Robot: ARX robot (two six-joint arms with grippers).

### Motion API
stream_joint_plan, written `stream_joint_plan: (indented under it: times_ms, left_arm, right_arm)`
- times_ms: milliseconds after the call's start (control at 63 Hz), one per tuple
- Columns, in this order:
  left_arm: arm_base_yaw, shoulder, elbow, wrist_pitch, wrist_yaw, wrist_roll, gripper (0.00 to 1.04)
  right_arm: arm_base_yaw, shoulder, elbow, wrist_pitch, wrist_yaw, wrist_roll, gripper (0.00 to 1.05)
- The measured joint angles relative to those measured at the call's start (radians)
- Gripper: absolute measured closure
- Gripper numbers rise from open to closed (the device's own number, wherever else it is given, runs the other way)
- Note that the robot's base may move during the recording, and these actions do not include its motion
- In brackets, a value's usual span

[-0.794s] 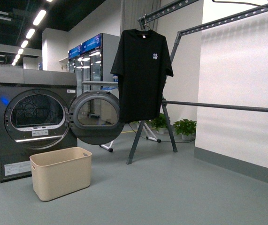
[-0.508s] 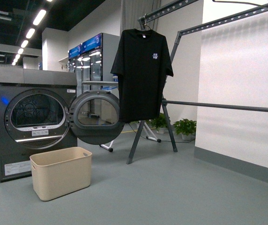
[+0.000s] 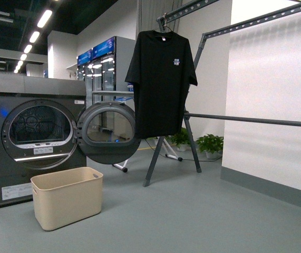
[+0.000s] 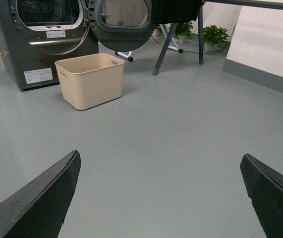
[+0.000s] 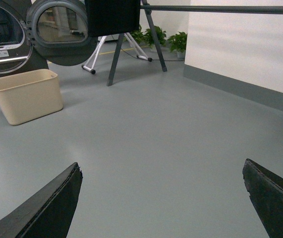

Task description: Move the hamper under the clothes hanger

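Fingers [image 4: 42, 198] of the left gripper [image 4: 159, 154] stand wide apart over the grey floor [image 4: 171, 129], and the right gripper [image 5: 161, 162] is spread the same way. Ahead, at about ten o'clock, the hamper [image 3: 67, 197] sits upright on the floor just in front of the dryer [image 3: 29, 137], near its swung-open door [image 3: 108, 132]. From twelve round to two o'clock stands the clothes hanger [image 3: 245, 119] with a black T-shirt [image 3: 161, 79] hung on it. The hamper sits apart from its legs, off towards nine o'clock.

Hamper [image 3: 67, 200] before dryer [image 3: 34, 89], left of clothes hanger [image 3: 245, 119]; shirt [image 3: 161, 79] on it.
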Motion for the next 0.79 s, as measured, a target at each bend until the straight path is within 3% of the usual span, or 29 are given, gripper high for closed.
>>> stream_joint_plan:
  times_ms: [794]
  left_arm:
    - [0.000,0.002,0.000,0.000,0.000,0.000,0.07]
  right_arm:
    - [0.000,0.000,0.000,0.000,0.000,0.000,0.08]
